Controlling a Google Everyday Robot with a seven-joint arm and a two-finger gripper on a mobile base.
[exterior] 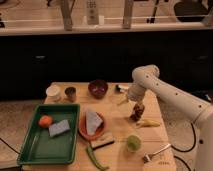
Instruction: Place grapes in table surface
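The grapes [136,114] are a small dark reddish cluster at the right of the light tan wooden table surface [115,112], at or just above the wood. My gripper [136,106] points down directly over the cluster and hovers above it. The white arm [165,92] reaches in from the right. A yellow banana [148,123] lies just to the right of the grapes.
A dark maroon bowl [98,88], a white cup [52,92] and a dark cup [70,93] stand at the back. A green tray [35,145] at the left holds an orange fruit [45,121] and a sponge [59,127]. An orange plate [85,132], a green cup [132,143] and a green pepper [96,157] lie toward the front.
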